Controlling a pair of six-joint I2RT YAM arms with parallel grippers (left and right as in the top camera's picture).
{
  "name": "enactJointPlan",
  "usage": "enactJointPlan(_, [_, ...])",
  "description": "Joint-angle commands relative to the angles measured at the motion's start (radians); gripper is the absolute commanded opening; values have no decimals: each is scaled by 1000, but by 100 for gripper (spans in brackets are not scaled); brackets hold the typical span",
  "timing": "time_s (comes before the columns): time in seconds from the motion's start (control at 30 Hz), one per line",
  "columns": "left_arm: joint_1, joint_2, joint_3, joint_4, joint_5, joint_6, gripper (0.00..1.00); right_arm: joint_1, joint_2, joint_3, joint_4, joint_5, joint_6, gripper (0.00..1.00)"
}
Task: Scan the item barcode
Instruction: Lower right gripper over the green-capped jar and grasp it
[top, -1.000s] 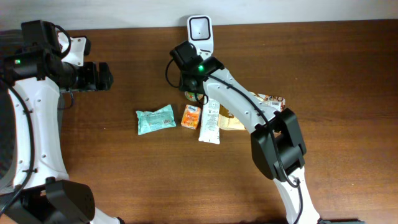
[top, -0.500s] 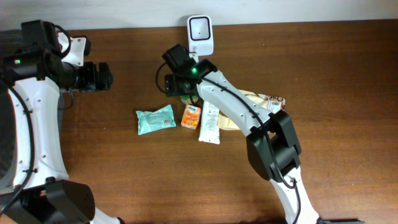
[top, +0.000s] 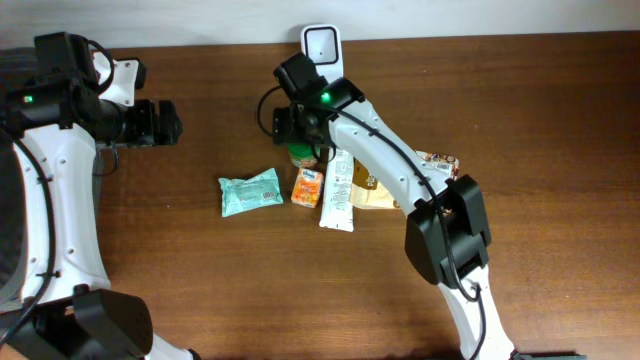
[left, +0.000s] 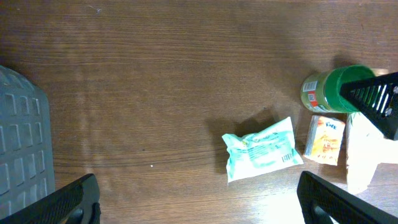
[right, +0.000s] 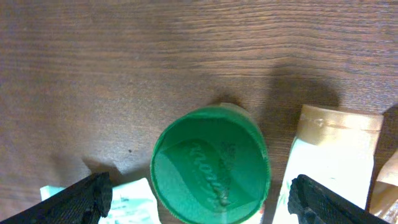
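Overhead looks straight down on the table; both wrist cameras face downward, sharing the green-lidded jar, right nearest.

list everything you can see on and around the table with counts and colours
table: 1, brown wood, under everything
scanner: 1, white, back edge
jar: 1, green lid, upright, in front of scanner
wipes packet: 1, mint green, left of cluster
small carton: 1, orange, right of wipes packet
tube: 1, white, right of carton
flat packet: 1, tan, partly under right arm
patterned wrapper: 1, white and brown, cluster's right end
crate: 1, grey, far left
left gripper: 1, black, open, over bare table
right gripper: 1, black, open, above jar lid
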Motion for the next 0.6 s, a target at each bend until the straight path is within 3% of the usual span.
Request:
enactJointPlan(0.0, [2, 5, 2, 0, 15, 20, 99, -6, 3, -40, 22, 14, 32, 89])
enactJointPlan(0.47, [2, 5, 2, 0, 15, 20, 99, -6, 45, -130, 167, 13, -31, 89])
enactJointPlan(0.57, [2, 5, 2, 0, 15, 20, 99, -9, 42, -129, 169, 13, -68, 82])
